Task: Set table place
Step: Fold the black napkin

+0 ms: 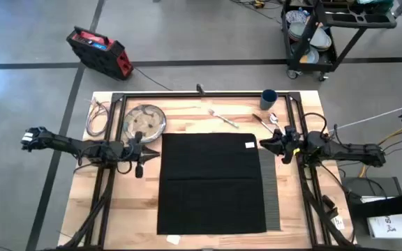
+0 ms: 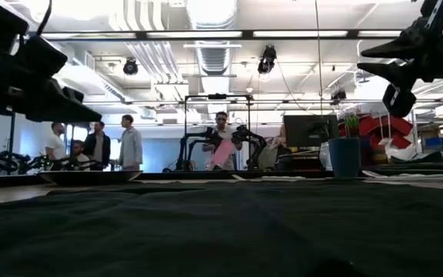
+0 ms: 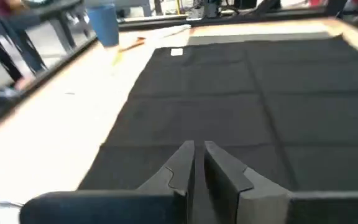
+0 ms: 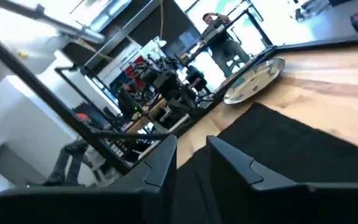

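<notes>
Placemat with black napkin laid on it; plate, fork, cup remain unplaced, we judge; left gripper closed empty, right gripper slightly parted

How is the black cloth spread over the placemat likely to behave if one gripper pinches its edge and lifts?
The black cloth is probably floppy: it lies flat with fold creases across it, so a lifted edge would likely sag and drag. It looks thin, so likely light. It covers most of the placemat, so pulling it may shift that too.
</notes>
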Robot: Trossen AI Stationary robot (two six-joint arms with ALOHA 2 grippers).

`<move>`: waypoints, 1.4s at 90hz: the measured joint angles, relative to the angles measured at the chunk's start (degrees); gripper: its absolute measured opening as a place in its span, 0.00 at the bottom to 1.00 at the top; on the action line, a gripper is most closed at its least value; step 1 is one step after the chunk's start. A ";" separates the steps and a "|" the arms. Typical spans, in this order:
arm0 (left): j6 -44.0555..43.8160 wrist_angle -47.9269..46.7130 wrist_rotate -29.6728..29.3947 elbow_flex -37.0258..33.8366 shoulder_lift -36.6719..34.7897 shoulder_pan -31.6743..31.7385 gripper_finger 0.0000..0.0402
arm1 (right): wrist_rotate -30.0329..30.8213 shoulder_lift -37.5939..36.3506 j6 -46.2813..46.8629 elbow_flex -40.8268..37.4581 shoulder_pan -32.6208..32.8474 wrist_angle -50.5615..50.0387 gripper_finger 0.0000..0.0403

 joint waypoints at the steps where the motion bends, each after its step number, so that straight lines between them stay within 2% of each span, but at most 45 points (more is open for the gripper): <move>1: -0.01 0.00 -0.01 0.00 0.00 0.00 0.05 | 0.00 0.00 0.67 0.00 0.00 0.00 0.16; 17: -3.49 0.87 -0.16 0.00 0.00 0.00 0.05 | -0.02 0.00 4.55 0.00 0.00 0.04 0.12; 32: -21.72 9.08 -1.09 0.00 0.00 0.00 0.05 | 0.00 0.00 4.60 0.00 0.00 0.39 0.10; 46: -37.40 13.36 -10.03 0.00 0.00 0.02 0.05 | 1.44 0.00 4.68 0.00 0.00 0.42 0.11; 55: -41.15 13.34 -11.63 -0.04 0.00 0.02 0.05 | 3.11 0.00 6.59 0.00 0.00 0.46 0.12; 69: -46.19 13.71 -10.06 -0.04 0.04 0.00 0.05 | 4.57 0.00 12.05 0.00 0.00 2.97 0.14; 83: -46.02 13.72 -5.36 0.33 0.00 0.00 0.05 | 4.49 0.05 8.69 2.69 0.00 4.42 0.15; 92: -41.39 14.35 -1.76 2.63 0.24 0.00 0.05 | 4.46 0.59 5.29 6.96 0.00 4.73 0.13; 105: -34.25 11.90 -0.58 9.26 1.66 0.00 0.05 | 4.43 4.33 0.58 17.01 0.00 -4.03 0.10; 112: -31.75 4.56 -0.57 15.21 3.27 0.09 0.05 | 4.45 8.38 -1.40 24.25 0.00 -12.02 0.09; 126: -28.96 -20.67 -0.53 31.80 8.61 1.26 0.05 | 4.38 19.71 -6.26 40.38 0.00 -26.29 0.10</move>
